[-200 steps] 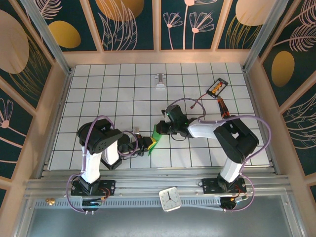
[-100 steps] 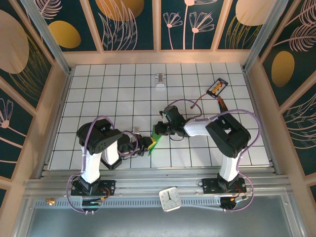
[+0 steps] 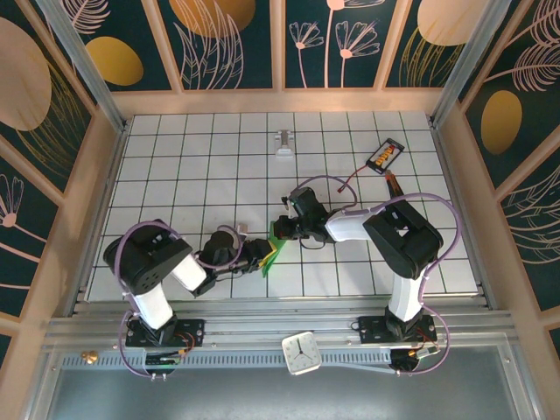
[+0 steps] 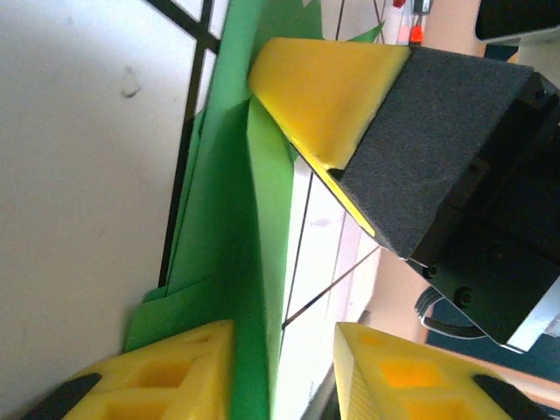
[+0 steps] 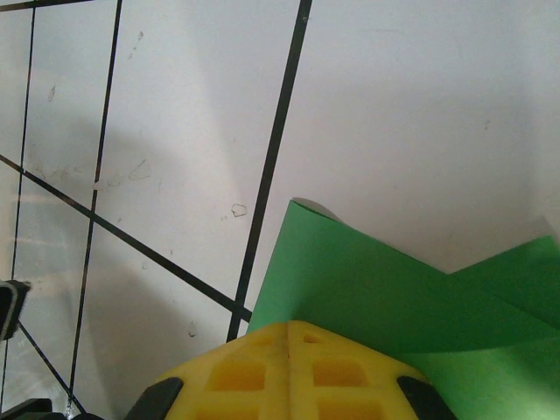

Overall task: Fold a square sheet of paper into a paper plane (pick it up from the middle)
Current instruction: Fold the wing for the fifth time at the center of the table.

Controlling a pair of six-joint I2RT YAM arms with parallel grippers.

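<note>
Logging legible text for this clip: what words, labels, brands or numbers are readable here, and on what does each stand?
No text can be read.
Clock at the near edge: dial marks too small to read.
Black device with an orange face, far right: any print too small and blurred to read.
Green paper: plain, no print.
</note>
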